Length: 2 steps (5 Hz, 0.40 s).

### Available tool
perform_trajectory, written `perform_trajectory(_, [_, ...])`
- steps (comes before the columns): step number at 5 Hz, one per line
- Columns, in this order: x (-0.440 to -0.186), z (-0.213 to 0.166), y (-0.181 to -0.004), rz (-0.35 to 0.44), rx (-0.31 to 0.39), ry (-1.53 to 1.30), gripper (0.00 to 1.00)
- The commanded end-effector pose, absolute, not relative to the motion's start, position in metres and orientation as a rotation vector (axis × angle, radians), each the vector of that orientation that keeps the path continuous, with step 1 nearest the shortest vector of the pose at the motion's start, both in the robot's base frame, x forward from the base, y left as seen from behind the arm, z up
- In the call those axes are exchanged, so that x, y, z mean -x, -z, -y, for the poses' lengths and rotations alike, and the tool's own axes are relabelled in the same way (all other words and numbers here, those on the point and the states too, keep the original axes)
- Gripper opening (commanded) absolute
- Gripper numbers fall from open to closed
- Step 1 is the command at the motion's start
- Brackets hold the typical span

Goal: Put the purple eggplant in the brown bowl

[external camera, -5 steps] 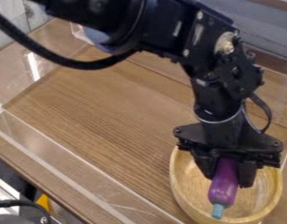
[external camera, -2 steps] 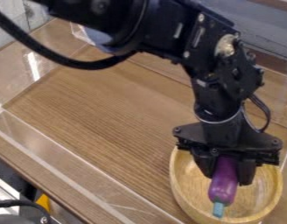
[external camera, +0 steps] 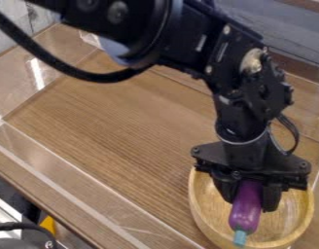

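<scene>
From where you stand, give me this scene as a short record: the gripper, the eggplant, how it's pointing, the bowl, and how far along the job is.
Gripper: black gripper, shut on the eggplant, above the bowl
Eggplant: purple eggplant, hanging below the gripper
Pointing: teal-blue tip downward
Bowl: light tan, round brown bowl, on the wooden table, under the gripper
Progress: eggplant over the bowl, not yet released
Unclear: whether the tip touches the bowl

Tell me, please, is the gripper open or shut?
Shut: the gripper appears closed on the purple eggplant.
</scene>
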<state>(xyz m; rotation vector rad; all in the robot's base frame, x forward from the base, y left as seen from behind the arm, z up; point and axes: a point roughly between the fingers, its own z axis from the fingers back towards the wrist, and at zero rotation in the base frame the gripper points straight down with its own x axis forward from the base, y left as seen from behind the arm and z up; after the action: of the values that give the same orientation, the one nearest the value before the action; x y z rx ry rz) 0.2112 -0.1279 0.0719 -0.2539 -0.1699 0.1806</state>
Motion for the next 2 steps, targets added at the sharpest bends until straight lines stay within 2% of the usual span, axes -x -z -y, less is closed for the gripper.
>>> perform_trajectory(1, [-0.2128, 0.1302, -0.0744, 0.185, 0.26, -0.175, 0.0])
perform_trajectory(2, [-0.2119, 0.1296, -0.0722, 0.177, 0.253, -0.181, 0.0])
